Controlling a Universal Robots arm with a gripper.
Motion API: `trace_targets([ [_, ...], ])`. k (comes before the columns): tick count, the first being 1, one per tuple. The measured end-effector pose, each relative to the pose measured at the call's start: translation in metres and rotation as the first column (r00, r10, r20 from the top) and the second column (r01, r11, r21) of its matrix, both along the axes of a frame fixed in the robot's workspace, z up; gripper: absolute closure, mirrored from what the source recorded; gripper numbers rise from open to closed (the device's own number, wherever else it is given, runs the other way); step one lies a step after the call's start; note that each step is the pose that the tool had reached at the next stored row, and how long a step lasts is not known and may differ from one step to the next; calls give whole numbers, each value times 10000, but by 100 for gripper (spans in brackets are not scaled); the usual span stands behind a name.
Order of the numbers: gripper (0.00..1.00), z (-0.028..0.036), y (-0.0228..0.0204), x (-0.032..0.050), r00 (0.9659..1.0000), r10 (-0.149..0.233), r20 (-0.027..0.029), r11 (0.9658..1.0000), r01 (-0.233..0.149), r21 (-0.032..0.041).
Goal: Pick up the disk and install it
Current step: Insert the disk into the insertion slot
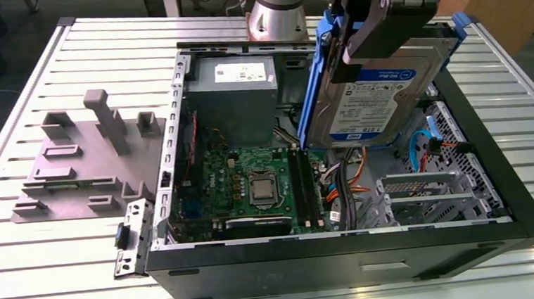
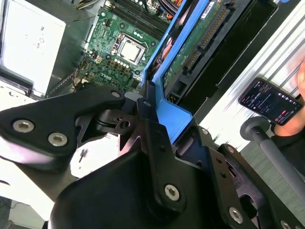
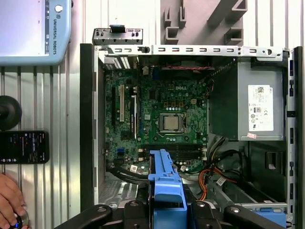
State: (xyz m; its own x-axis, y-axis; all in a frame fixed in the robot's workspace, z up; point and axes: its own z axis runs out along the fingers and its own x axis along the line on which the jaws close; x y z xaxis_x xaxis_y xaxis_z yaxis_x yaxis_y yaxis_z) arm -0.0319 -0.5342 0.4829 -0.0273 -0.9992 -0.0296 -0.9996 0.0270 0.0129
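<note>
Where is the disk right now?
In the exterior view the disk is held upright by the pincer over the open computer case, just to the exterior view's right of the grey power supply.

disk point(image 1: 369, 103) top hidden behind jaws, computer case point(image 3: 88, 119) cropped below

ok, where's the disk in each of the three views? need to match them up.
Exterior view: the disk hangs roughly upright over the open case, label showing, clamped in the gripper.
Second wrist view: the disk shows its green circuit-board side, just beyond the gripper.
First wrist view: the disk is edge-on, blue-framed, jutting from the gripper toward the motherboard.
Shared landmark: the silver CPU.
</note>
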Motion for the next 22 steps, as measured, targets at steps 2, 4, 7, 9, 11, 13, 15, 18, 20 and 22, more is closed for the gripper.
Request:
trace_targets([
  [2, 64, 0, -11, 1, 10000, 2, 0, 10000, -2, -2],
  [4, 64, -3, -40, 1, 10000, 1, -1, 10000, -1, -2],
  [7, 64, -8, -64, 11, 10000, 1, 0, 10000, -1, 0],
  [9, 64, -14, -70, 41, 10000, 1, 0, 10000, -1, 1],
  [11, 64, -18, -76, 78, 10000, 0, -1, 10000, 0, -2],
  [13, 64, -24, -79, 111, 10000, 0, 0, 10000, 0, -2],
  [15, 64, -34, -83, 127, 10000, 1, 0, 10000, -1, 0],
  [18, 64, -52, -107, 131, 10000, 0, 0, 10000, 0, 0],
  [20, 64, -66, -123, 134, 10000, 1, 0, 10000, -1, 0],
  [22, 64, -74, -130, 136, 10000, 0, 0, 10000, 0, -1],
])
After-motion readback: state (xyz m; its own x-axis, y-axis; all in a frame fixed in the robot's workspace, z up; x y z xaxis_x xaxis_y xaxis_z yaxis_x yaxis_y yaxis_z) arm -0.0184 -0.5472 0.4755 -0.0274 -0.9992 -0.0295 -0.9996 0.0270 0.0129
